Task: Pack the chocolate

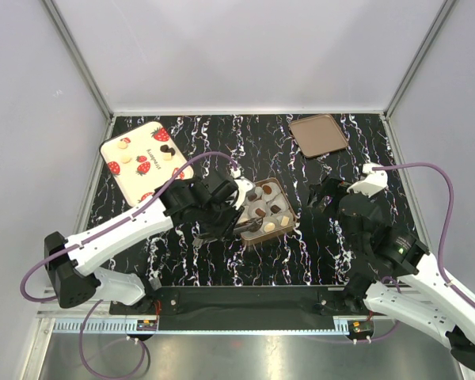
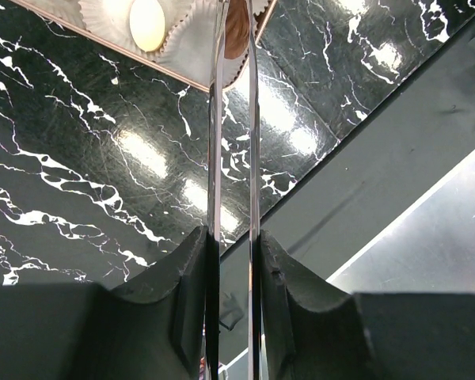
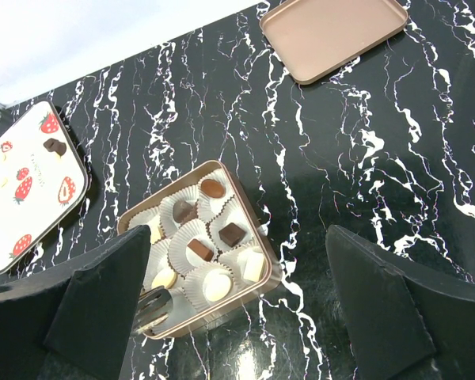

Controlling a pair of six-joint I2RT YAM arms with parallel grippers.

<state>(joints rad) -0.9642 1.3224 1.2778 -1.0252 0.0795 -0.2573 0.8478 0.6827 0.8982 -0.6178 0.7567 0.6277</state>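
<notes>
The box (image 3: 222, 310) stands in the middle of the bench (image 1: 222, 265), lined with white paper cups. Most of the chocolates (image 3: 233, 234) sit in these cups, one to a cup, some dark brown and some cream-white. A few more lie on the strawberry tray (image 1: 162, 172) at the far left corner of the bench, among the red prints. The flat brown lid (image 1: 318, 134) lies apart at the far edge, toward the right corner.

The left pincer (image 2: 233, 269) is pressed together on the tweezers (image 2: 214, 158), which it holds by the thick end, so the two metal blades run forward from between its fingers (image 2: 194, 269). The blade tips reach over the near left side of the box. In the left wrist view they stand on both sides of a brown piece (image 2: 237, 28) in its paper cup (image 2: 194, 47). I cannot tell if the piece is squeezed or lifted. A cream piece (image 2: 146, 22) sits in the cup just beside it.

The right pincer (image 1: 324, 194) is spread wide and holds nothing. It hangs above the bench to the right of the box and does not touch it. Its camera looks down on the box between the two dark fingers (image 3: 103, 293).
</notes>
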